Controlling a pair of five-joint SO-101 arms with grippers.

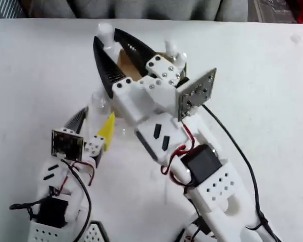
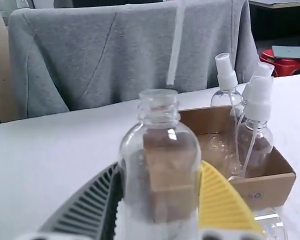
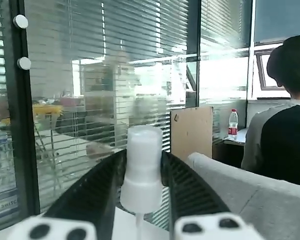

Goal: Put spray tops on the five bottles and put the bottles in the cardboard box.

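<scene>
Currently left tool (image 2: 160, 170) grips an uncapped bottle (image 2: 160, 145) upright; right tool (image 3: 143, 157) clamps a spray top (image 3: 141, 185), tube (image 2: 175, 45) hanging just above the neck; capped bottles (image 2: 252, 130) stand in box (image 2: 272, 175)

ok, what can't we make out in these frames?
High view: right arm covers most of the box.
Left wrist view: held bottle blocks part of the box, count inside unsure.
Right wrist view: spray top, its tube runs off the frame edge.
Left wrist view: clear thing beside the box, cut off at the corner.
</scene>
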